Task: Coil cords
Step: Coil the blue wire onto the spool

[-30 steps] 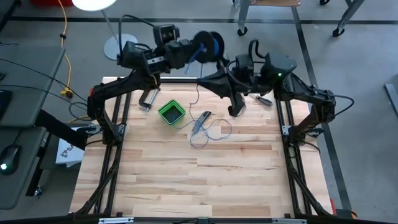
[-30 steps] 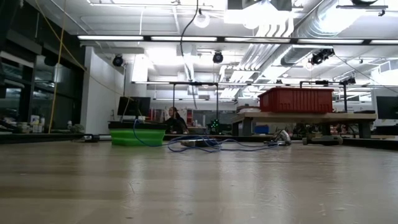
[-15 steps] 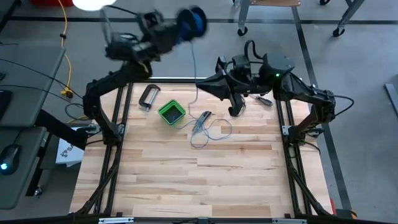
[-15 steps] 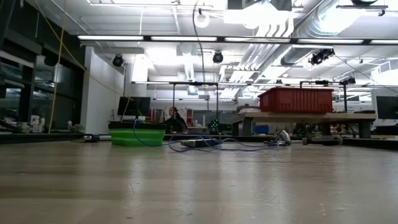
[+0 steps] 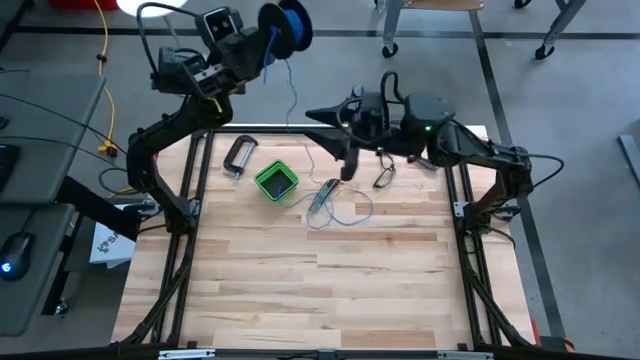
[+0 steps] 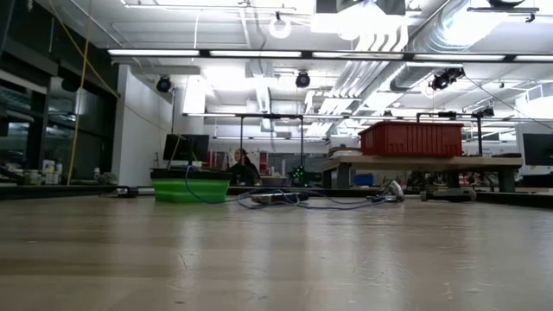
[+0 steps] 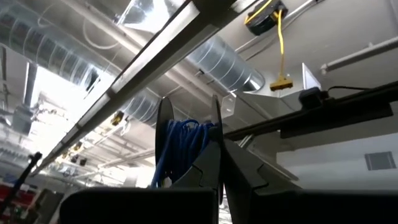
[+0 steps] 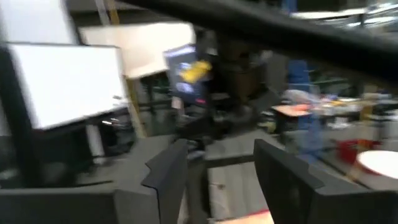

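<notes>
- The spool, wound with blue wire, is raised beyond the tabletop's far edge, at about twelve o'clock from the green box.
- The wire hangs from it down to a loose tangle at four o'clock from the box.
- The left pincer is clamped shut on the spool.
- The right pincer stands with fingers apart, empty, above the tabletop at about twelve o'clock from the tangle.
- Risk: with the strand unguided, winding may snag the tangle, knot it, or drag the small tool lying there.
</notes>
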Robot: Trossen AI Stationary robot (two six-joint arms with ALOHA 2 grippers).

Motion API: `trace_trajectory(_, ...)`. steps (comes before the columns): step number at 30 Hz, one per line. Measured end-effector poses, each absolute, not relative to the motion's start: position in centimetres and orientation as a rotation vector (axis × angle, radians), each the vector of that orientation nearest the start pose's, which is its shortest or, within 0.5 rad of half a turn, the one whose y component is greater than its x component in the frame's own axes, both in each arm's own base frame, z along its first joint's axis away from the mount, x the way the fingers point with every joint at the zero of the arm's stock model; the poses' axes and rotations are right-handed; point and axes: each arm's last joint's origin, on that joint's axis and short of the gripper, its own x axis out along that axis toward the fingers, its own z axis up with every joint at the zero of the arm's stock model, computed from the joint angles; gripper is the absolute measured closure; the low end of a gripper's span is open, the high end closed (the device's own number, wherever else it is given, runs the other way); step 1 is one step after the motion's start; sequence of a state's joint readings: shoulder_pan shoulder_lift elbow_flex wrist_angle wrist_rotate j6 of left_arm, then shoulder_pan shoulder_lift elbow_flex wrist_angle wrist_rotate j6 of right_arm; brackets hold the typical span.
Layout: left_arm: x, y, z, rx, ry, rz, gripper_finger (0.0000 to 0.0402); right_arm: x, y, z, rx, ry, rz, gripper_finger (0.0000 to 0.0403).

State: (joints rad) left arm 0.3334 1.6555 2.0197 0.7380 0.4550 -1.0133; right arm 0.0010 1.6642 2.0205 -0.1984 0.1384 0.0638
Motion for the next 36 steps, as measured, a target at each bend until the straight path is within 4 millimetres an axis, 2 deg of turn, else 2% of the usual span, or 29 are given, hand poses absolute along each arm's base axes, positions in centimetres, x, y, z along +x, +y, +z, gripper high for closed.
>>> trace_trajectory(11,28.6,7.2,59.2,-0.479,-0.849,-0.586,0.0401,36.0,-1.2,51.5,0.015,-0.144,-0.261,0.0219)
trace_trajectory(26,28.6,7.0,59.3,-0.482,-0.861,-0.578,0.0401,36.2,-1.3,50.9,-0.014,-0.091,-0.256,0.0223)
trace_trajectory(31,28.6,7.0,59.3,-0.481,-0.861,-0.578,0.0401,36.4,-1.4,50.8,-0.017,-0.084,-0.258,0.0249)
trace_trajectory(36,28.6,7.0,59.3,-0.481,-0.861,-0.578,0.0401,36.3,-1.4,50.7,-0.018,-0.077,-0.264,0.0308)
